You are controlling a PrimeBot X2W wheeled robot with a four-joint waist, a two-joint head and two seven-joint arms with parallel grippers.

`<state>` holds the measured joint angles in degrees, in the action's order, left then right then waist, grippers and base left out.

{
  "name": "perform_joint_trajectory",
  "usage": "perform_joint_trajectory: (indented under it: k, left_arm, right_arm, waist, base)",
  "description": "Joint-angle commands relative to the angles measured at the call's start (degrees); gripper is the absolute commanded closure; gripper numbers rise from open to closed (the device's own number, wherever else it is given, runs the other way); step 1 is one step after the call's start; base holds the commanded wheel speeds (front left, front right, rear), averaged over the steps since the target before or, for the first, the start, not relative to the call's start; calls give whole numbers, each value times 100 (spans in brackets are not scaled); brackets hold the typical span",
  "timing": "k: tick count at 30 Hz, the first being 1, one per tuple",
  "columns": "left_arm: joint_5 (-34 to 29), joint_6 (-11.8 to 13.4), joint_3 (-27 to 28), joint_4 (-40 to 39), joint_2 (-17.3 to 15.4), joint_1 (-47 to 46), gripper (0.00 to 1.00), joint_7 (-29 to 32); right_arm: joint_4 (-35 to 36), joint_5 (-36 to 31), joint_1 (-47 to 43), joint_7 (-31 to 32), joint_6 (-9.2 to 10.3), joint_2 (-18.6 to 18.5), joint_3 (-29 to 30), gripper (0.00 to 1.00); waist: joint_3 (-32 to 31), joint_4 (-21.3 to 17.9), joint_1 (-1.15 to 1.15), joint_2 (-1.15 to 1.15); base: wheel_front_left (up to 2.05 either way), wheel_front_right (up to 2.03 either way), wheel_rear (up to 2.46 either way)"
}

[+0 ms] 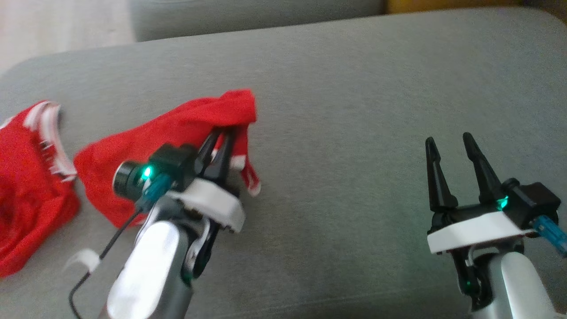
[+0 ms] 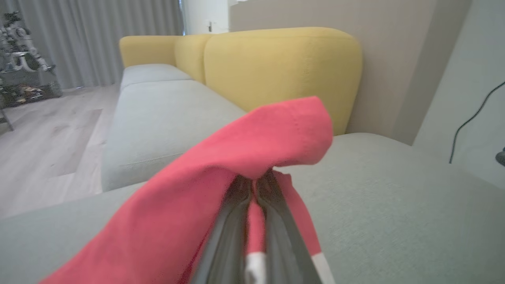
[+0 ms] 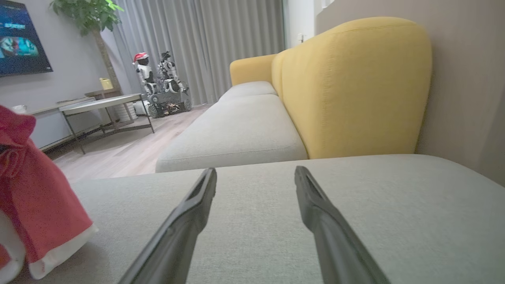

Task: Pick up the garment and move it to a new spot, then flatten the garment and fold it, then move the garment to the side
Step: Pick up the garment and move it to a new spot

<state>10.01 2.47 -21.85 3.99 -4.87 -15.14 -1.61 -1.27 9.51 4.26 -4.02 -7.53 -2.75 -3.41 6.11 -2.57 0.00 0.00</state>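
Garment: the red garment (image 1: 177, 128) hangs from my left gripper over the grey cushion (image 1: 354, 88), left of middle in my head view.
Left gripper: my left gripper (image 1: 225, 132) is pinched tight on a fold of it, with cloth draped over the fingertips.
Right gripper: my right gripper (image 1: 448, 139) is spread wide, empty and well apart from the cloth.
Other red cloth (image 1: 26, 186): it lies at the far left; I cannot tell if it is a separate piece.
Done: I judge only the pick-up is made.
Left: moving it to a new spot, flattening, folding, setting it aside.
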Motion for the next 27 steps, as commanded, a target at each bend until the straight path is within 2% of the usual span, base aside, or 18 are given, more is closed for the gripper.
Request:
perform_joint_trajectory:
  k: [1, 6, 11, 16, 21, 22, 23, 24, 25, 27]
  left_arm:
    - [27, -36, 94, -150, 31, -476, 100, -27]
    - [76, -139, -320, 149, 141, -999, 100, -61]
    - [228, -106, -648, 478, 185, -1468, 100, -34]
    - [456, -122, -970, 1094, 196, -1706, 100, 305]
    - [666, -177, -1216, 1682, 198, -1863, 100, 508]
    - [713, -182, -1253, 1756, 198, -1888, 91, 516]
    - [748, -179, -1291, 1820, 198, -1909, 60, 517]
    - [781, -182, -1331, 1863, 198, -1928, 7, 498]
    - [819, -178, -1368, 1886, 198, -1936, 0, 467]
    - [885, -162, -1436, 1904, 198, -1929, 0, 400]
  right_arm:
    - [248, 69, 308, 7, 4, -14, -163, 0]
    - [276, 192, 408, -56, 4, -13, -221, 0]
    - [261, 374, 511, -168, 4, -13, -301, 0]
    - [177, 533, 601, -312, 4, -13, -339, 0]
    - [54, 627, 701, -471, 4, -13, -350, 0]
    - [22, 634, 719, -490, 4, -13, -348, 0]
    - [-12, 639, 736, -505, 4, -13, -347, 0]
    - [-45, 638, 753, -520, 4, -13, -346, 0]
    - [-75, 640, 768, -531, 4, -13, -348, 0]
    - [-123, 628, 791, -545, 4, -13, -339, 0]
  waist:
    - [248, -570, 0, 0]
    - [497, -1218, 0, 0]
    - [814, -1737, 0, 0]
    - [1172, -1991, 0, 0]
    - [1385, -2015, 0, 0]
    - [1401, -1996, 0, 0]
    - [1408, -1970, 0, 0]
    - [1405, -1934, 0, 0]
    - [1389, -1891, 0, 0]
    - [1347, -1788, 0, 0]
  base:
    - [0, 0, 0]
    - [0, 0, 0]
    - [0, 0, 0]
    - [0, 0, 0]
    - [0, 0, 0]
    - [0, 0, 0]
    - [0, 0, 0]
    - [0, 0, 0]
    - [0, 0, 0]
    - [0, 0, 0]
